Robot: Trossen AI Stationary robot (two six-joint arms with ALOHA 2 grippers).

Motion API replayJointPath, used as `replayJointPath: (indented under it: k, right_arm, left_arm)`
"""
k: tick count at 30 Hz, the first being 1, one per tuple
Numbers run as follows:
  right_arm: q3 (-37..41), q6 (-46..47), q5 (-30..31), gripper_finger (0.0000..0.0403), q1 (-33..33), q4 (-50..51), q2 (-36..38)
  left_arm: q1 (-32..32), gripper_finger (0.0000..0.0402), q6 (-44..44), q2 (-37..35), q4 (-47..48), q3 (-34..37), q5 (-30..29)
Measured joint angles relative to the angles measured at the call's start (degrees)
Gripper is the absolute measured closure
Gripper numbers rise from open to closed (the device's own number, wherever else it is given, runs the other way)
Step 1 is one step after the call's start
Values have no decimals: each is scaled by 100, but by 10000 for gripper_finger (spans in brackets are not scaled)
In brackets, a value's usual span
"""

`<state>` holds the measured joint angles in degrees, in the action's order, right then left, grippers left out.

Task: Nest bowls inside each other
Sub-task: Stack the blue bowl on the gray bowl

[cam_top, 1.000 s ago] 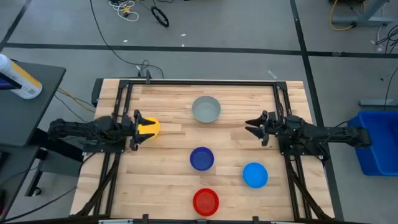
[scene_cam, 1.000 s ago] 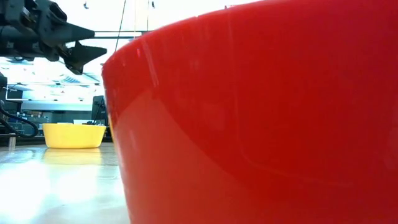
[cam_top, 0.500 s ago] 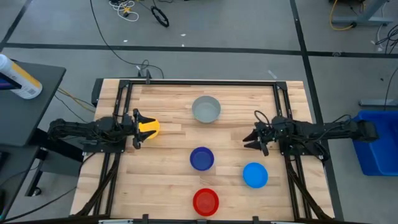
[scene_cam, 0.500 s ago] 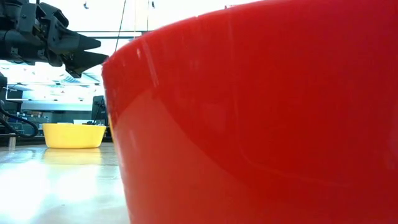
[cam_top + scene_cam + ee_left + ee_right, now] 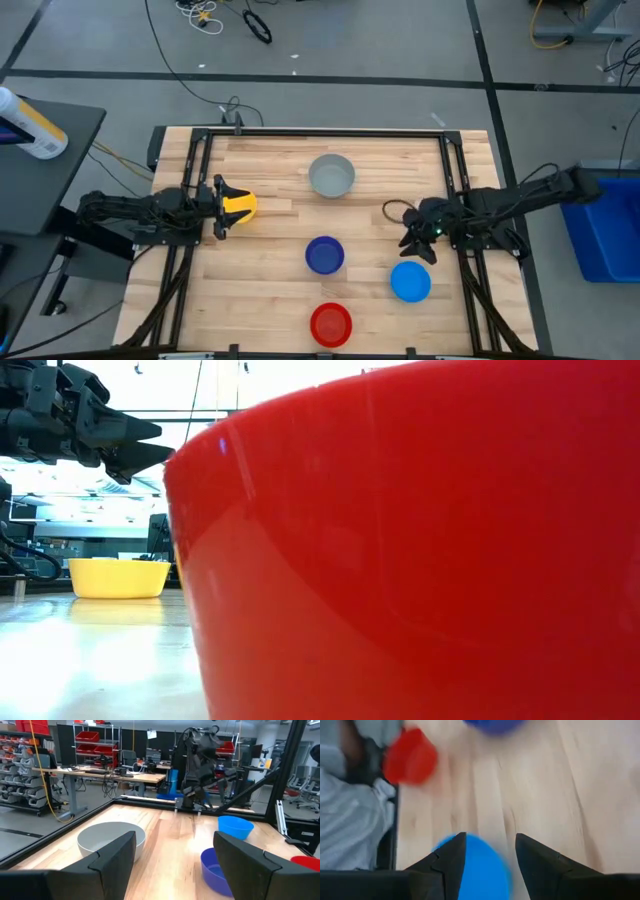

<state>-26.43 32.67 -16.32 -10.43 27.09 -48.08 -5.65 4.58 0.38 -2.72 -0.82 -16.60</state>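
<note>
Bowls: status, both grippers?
Right gripper open, above light blue bowl. Left gripper open, at yellow bowl. Nothing nested. No obstructions.

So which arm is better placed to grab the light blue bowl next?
The right. Its open right gripper hovers just beside the light blue bowl, fingers pointing toward it. The left gripper waits open at the yellow bowl, across the table.

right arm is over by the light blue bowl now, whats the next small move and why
Probably lower the right gripper onto the near rim of the light blue bowl. Its fingers stand open and empty just above that bowl, which fills the gap between them in the right wrist view, and every bowl sits apart on the table, none nested. The left gripper waits open at the yellow bowl.
</note>
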Motion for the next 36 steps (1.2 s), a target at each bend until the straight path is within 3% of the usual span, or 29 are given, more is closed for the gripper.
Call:
replayJointPath:
  k: [7,19,28,36]
  right_arm:
    - [-14,764,37,217,-588,104,-533]
    - [-16,1491,459,222,-1275,102,-751]
    - [-18,1500,1146,205,-1352,779,-746]
    - [-18,1495,1272,190,-1345,1006,-746]
  left_arm:
    - [0,125,-79,0,13,2,116]
    - [0,125,-99,0,15,7,120]
    - [0,125,-193,0,20,9,123]
    - [0,125,-188,0,22,9,121]
